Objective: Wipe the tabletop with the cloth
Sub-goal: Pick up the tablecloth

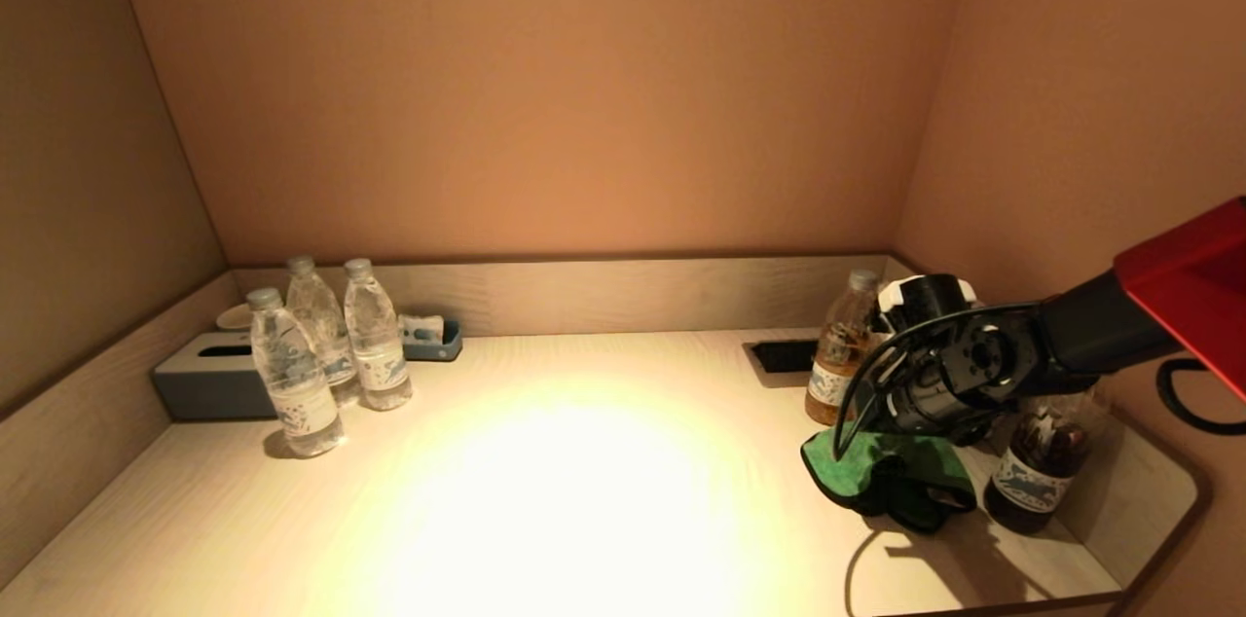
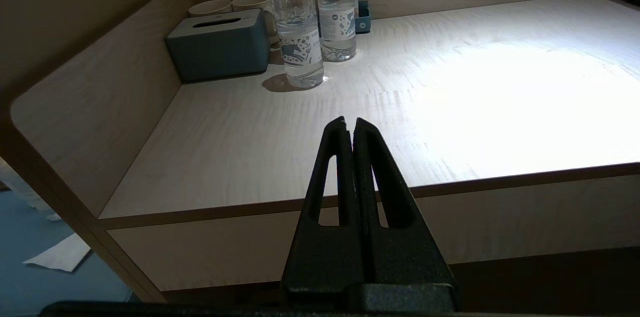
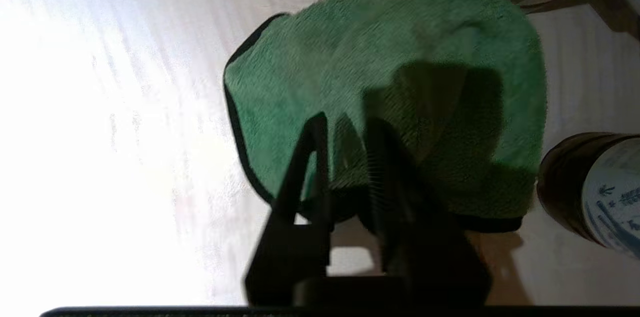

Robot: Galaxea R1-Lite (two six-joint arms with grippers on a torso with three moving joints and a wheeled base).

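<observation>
The green cloth (image 1: 876,473) with a dark hem lies bunched at the right end of the pale wood tabletop (image 1: 584,481). My right gripper (image 1: 900,447) points down onto it, between two drink bottles. In the right wrist view the cloth (image 3: 390,57) spreads out ahead of the gripper (image 3: 347,127), and a ridge of cloth stands pinched between the two fingers. My left gripper (image 2: 348,122) is shut and empty, parked below and in front of the table's front edge, out of the head view.
Three water bottles (image 1: 321,344), a grey tissue box (image 1: 204,383) and a small blue tray (image 1: 433,340) stand at the back left. An amber bottle (image 1: 837,354) and a dark bottle (image 1: 1037,471) flank the cloth. A cable slot (image 1: 784,356) sits behind. Walls enclose three sides.
</observation>
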